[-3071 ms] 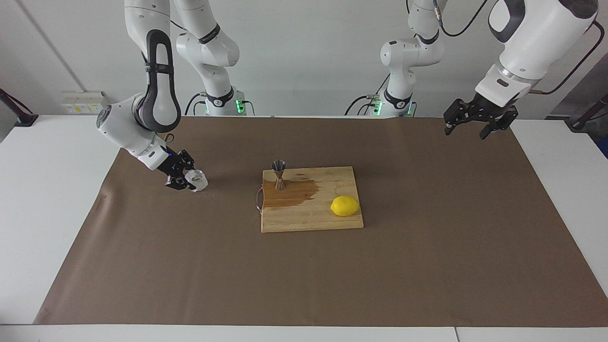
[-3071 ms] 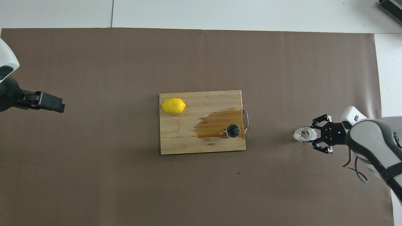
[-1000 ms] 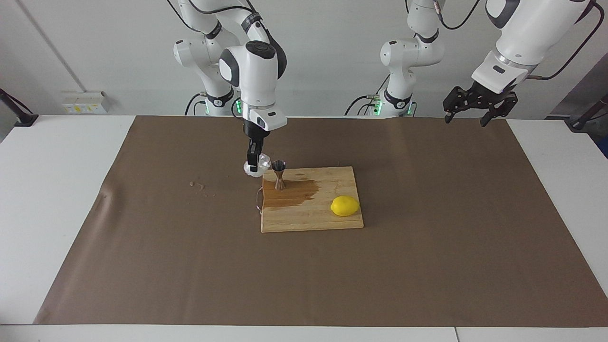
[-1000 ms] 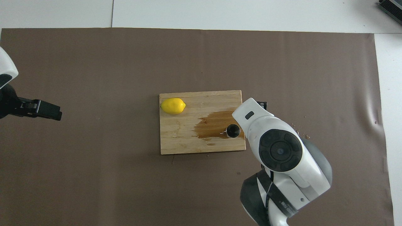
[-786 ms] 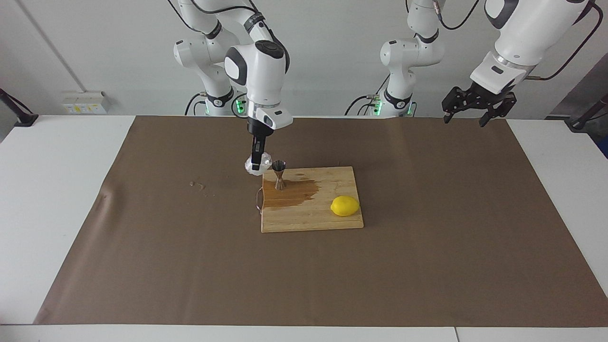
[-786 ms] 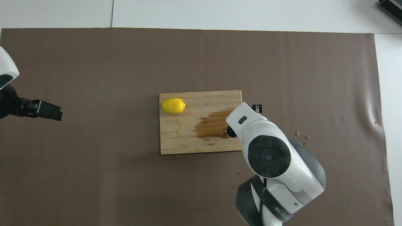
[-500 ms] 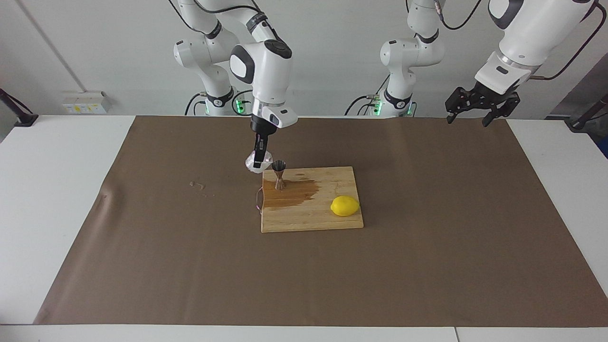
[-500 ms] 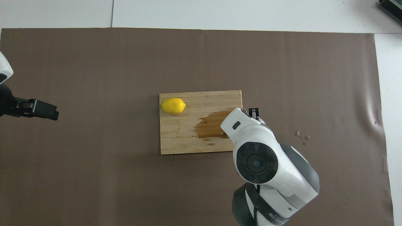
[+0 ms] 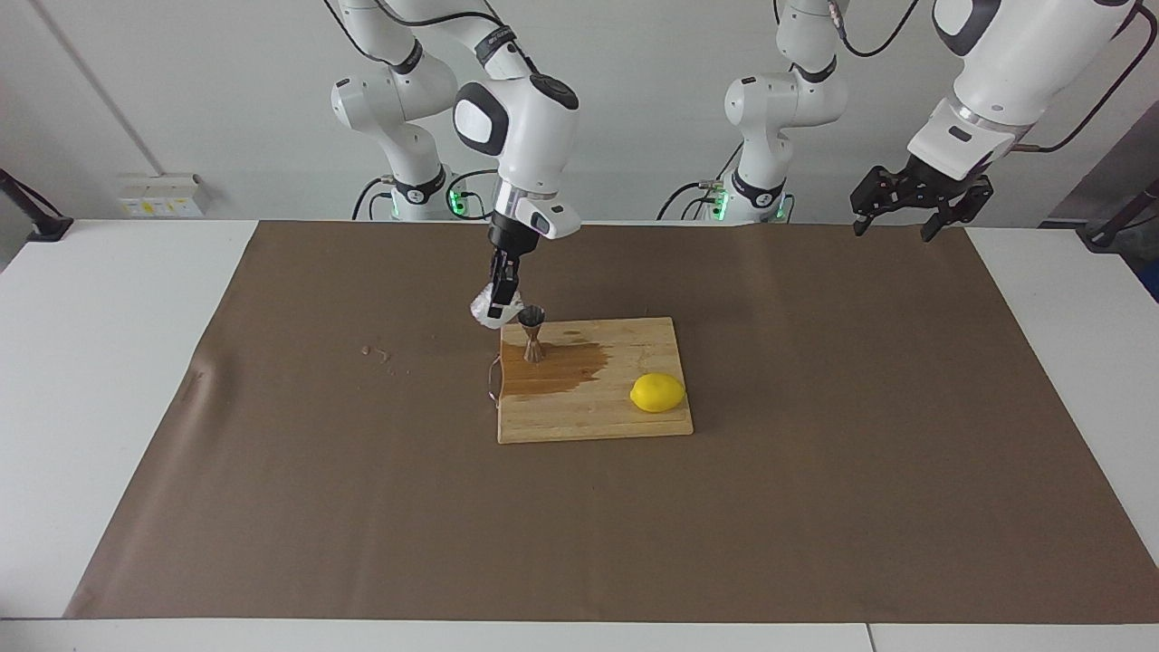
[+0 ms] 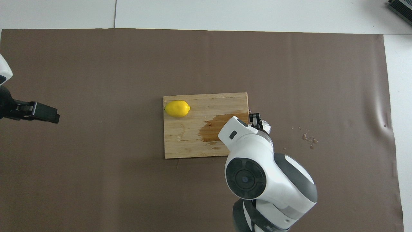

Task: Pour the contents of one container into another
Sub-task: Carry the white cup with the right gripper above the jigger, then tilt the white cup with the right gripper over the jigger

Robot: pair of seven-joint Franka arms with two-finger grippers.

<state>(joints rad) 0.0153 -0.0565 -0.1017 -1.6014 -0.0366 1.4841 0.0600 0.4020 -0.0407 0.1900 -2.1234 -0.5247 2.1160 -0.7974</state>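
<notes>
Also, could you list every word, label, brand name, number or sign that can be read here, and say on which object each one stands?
No text can be read in either view.
Wall socket box: yellow stickers, too small to read.
Right arm's wrist: a small dark mark, not readable.
Cutting board, lemon, steel jigger, glass tumbler and brown paper cover: no lettering visible.

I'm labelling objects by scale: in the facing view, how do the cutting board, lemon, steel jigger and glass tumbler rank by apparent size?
Largest to smallest:
1. Cutting board
2. Lemon
3. Steel jigger and glass tumbler: unsure. The tumbler is tilted, raised in the right gripper and partly hidden, so I won't rank them.
</notes>
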